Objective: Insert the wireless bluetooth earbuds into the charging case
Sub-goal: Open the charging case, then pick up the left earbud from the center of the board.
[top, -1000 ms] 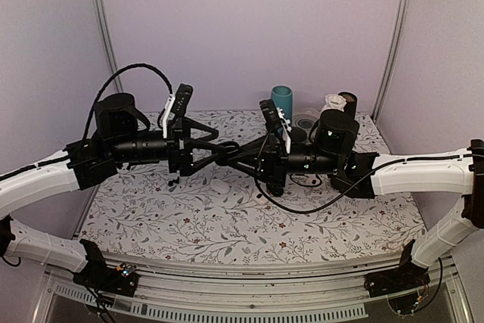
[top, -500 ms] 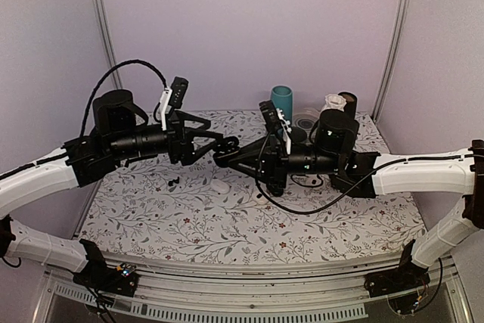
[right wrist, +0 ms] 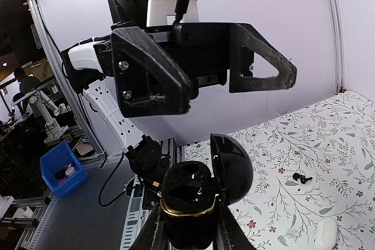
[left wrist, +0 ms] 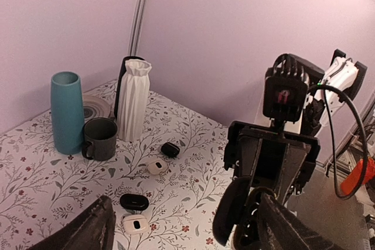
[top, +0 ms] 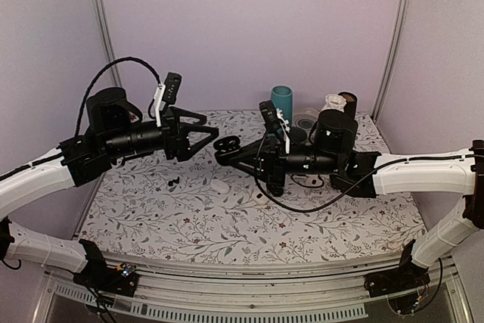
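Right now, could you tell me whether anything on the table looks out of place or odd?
Nothing looks spilled or damaged. One oddity: the earbuds lie loose on the table, while the right end effector holds the open case in the air and the left end effector stands open and empty.

The left gripper [top: 209,127] hangs above the flowered table [top: 151,225], jaws spread wide. Facing it, the right gripper [top: 231,153] pinches a black case [top: 224,144]. Tiny dark earbuds [top: 173,180] and a white case [top: 220,185] lie on the table.
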Robot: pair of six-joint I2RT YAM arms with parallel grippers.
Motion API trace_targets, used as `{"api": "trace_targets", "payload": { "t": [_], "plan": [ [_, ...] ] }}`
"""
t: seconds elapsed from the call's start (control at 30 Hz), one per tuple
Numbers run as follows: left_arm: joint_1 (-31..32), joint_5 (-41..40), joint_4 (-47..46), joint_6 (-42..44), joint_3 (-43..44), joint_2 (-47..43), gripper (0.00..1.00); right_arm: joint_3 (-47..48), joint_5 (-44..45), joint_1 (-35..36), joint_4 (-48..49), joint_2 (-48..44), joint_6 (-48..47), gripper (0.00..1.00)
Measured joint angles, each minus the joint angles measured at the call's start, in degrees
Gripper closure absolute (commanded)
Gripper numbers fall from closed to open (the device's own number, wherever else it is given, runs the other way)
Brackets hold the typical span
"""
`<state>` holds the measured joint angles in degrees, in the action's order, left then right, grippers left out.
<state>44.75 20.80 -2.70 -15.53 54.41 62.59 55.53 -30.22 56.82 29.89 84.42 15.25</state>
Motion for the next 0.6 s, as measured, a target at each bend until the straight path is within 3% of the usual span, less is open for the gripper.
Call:
{"api": "trace_targets", "payload": {
  "t": [0.27,0.6],
  "plan": [
    [-1.70,-0.79,-1.25,-1.66,-0.63,-3.10,0.17,0.00,3.69,-0.33,-0.74,-0.11,0.70,0.98],
    [-5.81,-14.62,4.20,-7.15,-5.33,-5.84,0.25,-1.27,9.64,-1.84,-2.45,-1.92,1.92,0.97]
  ]
}}
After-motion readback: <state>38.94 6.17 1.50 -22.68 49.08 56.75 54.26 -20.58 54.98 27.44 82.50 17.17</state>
